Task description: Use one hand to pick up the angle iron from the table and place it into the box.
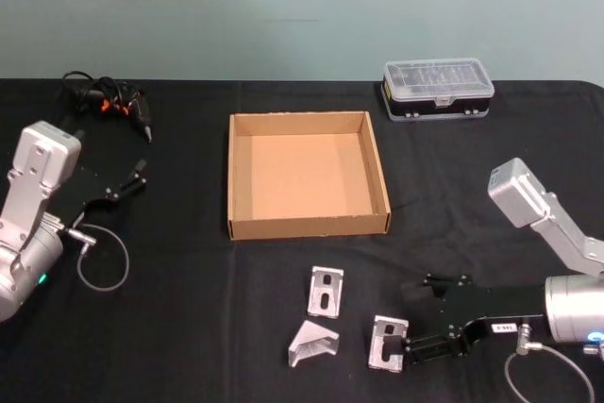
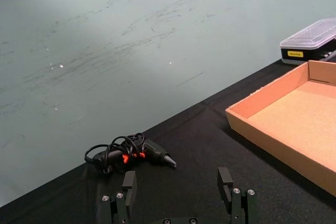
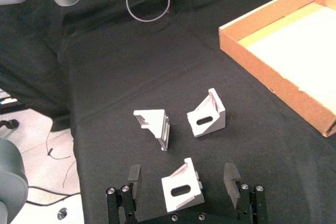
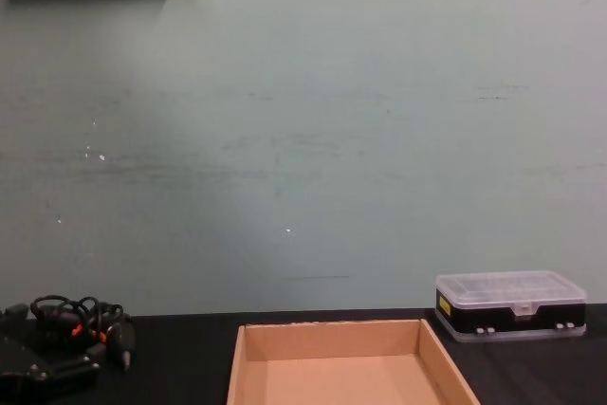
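Black table (image 1: 189,327), three small silver slotted brackets lying apart near its front. Rear angle iron (image 1: 326,291) lies near the box (image 1: 307,226), a shallow tan cardboard tray, open-topped, mid-table. Left angle iron (image 1: 311,343) shows its triangular side. Right angle iron (image 1: 386,344) sits between the right claw (image 3: 182,169)'s spread fingers, with a gap on either side.

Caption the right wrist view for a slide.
Open right gripper faces one angle iron; two more and the box lie beyond.
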`<action>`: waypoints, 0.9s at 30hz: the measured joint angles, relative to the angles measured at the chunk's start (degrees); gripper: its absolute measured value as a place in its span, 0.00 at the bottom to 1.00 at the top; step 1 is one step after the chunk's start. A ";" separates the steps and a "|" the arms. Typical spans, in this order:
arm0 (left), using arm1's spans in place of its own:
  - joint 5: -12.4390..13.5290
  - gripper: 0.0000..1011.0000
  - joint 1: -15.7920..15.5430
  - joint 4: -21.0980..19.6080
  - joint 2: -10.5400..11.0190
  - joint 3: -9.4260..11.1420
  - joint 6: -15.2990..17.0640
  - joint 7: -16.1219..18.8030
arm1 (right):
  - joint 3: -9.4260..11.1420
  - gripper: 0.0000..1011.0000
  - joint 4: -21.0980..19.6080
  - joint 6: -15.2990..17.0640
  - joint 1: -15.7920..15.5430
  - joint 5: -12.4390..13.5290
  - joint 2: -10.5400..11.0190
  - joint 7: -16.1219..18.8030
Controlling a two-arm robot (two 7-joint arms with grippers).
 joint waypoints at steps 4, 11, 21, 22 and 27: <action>0.00 1.00 0.00 0.00 0.00 0.00 0.00 0.00 | -1.21 0.99 0.79 -0.03 1.05 -0.31 -0.53 0.33; 0.00 1.00 0.00 0.00 0.00 0.00 0.00 0.00 | -2.97 0.99 1.91 0.00 2.60 -0.73 -0.75 0.81; 0.00 1.00 0.00 0.00 0.00 0.00 0.00 0.00 | -4.98 0.99 4.64 -0.97 4.24 -1.32 -2.09 0.93; 0.00 1.00 0.00 0.00 0.00 0.00 0.00 0.00 | -5.13 0.99 4.83 -1.04 4.38 -1.39 -2.27 0.93; 0.00 1.00 0.00 0.00 0.00 0.00 0.00 0.00 | -6.00 0.99 5.73 -1.17 5.14 -1.94 -2.99 0.97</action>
